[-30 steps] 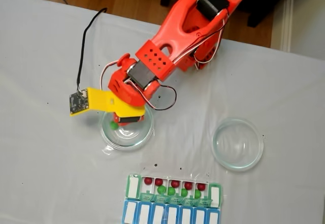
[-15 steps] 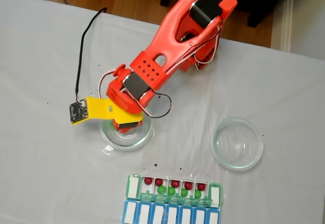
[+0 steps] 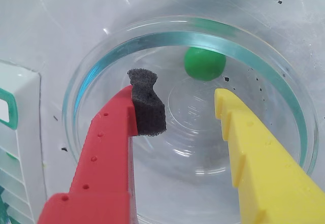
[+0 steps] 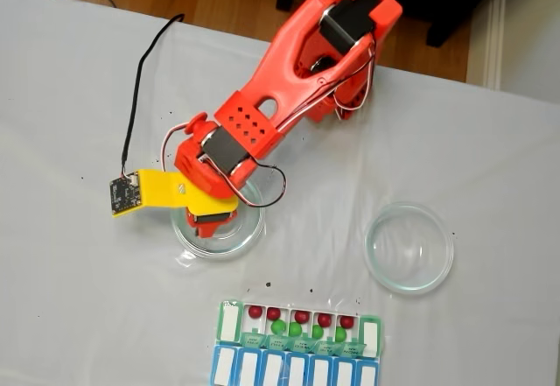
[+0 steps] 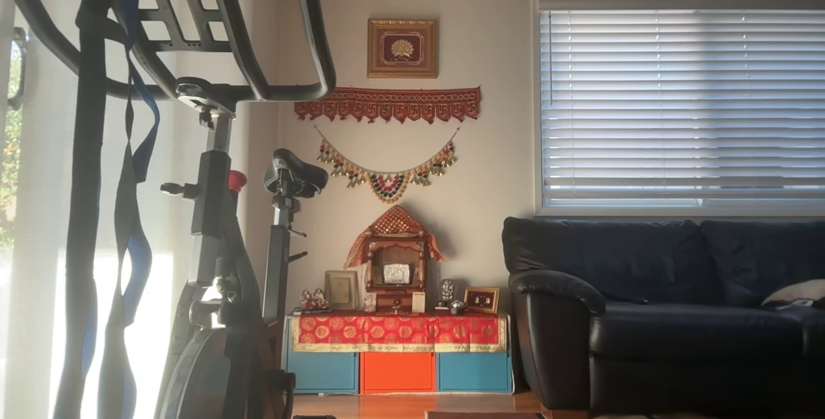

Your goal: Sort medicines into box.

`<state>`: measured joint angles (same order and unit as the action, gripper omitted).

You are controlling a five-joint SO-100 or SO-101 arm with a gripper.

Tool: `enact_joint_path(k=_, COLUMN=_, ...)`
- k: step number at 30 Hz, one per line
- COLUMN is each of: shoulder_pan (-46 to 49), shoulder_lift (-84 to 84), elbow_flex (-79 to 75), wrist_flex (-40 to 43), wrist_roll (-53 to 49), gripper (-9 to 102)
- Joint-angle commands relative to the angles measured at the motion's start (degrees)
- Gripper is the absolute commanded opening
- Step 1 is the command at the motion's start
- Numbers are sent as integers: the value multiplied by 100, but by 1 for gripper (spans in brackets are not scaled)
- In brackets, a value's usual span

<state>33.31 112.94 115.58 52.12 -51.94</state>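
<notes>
In the wrist view one green pill lies at the far side of a round clear glass dish. My gripper hangs open inside the dish, just short of the pill, with nothing between its fingers. Its red finger carries a black foam pad; the other finger is yellow. In the fixed view the gripper sits over the left dish. The box lies below it, holding several dark red pills and several green pills in its green-lidded row. The box's white edge shows at the wrist view's left.
A second glass dish stands to the right with nothing in it. A black cable runs from the wrist camera board across the white table. The other view shows a room with an exercise bike and a sofa.
The arm has swung left and lowered, bringing the gripper further over the left dish. The camera board has shifted left. The box and right dish have not moved.
</notes>
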Motion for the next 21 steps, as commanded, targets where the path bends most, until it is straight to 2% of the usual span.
enact_joint_path(k=1, shoulder_pan=70, shoulder_lift=79, elbow_flex=-439, wrist_flex=0, wrist_roll=-26, gripper=20)
enact_joint_path(k=21, shoulder_pan=211, shoulder_lift=-18, elbow_flex=-70, wrist_flex=-325, wrist_roll=-141, gripper=24)
